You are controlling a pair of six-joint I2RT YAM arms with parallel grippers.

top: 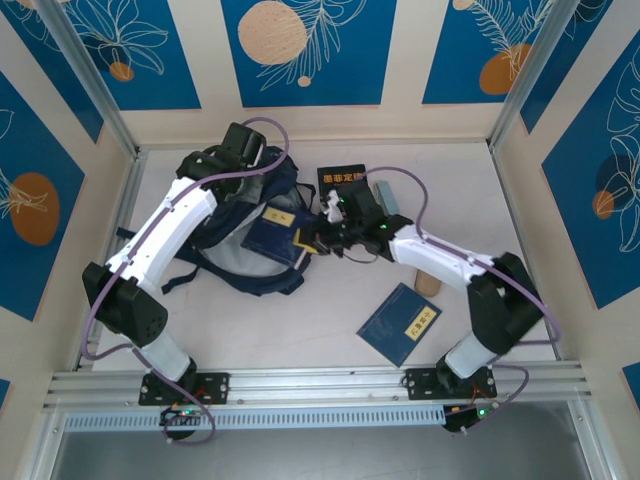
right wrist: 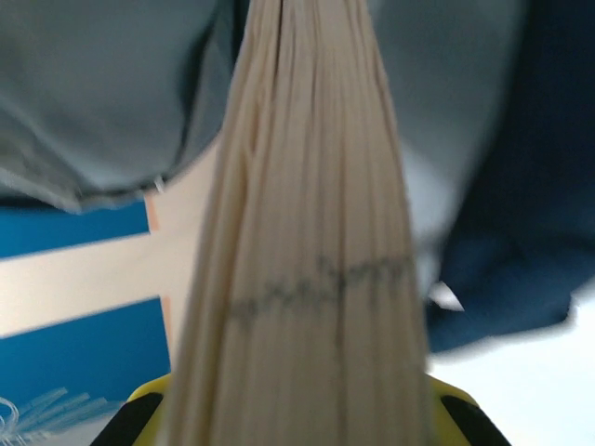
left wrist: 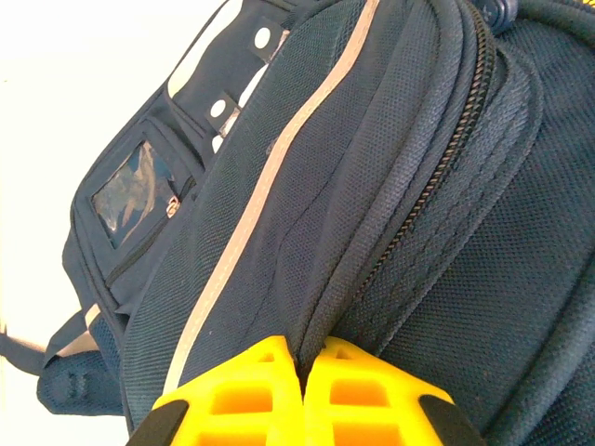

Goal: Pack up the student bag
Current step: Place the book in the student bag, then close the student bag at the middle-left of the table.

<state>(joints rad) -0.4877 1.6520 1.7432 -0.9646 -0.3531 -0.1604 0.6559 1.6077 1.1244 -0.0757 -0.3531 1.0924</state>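
Mid-insertion: left tool (left wrist: pixel 299 360) clenched on student bag (left wrist: pixel 372 186) at twelve o'clock, right tool (top: pixel 324 238) grasping book (right wrist: pixel 297 232) at its mouth. Next, likely: push toward nine o'clock.

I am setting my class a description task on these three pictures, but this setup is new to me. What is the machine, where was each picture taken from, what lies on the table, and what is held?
The machine is a left arm and a right arm, bolted at the near edge of the table, each ending in a two-finger gripper. The wide picture comes from a fixed camera above and behind them; the other two come from cameras on the wrists. On the table lie the opened student bag, a blue book and a black book with orange writing. The left gripper is shut and seems to pinch a fold of the bag. The right gripper grips a third book at the bag's mouth.
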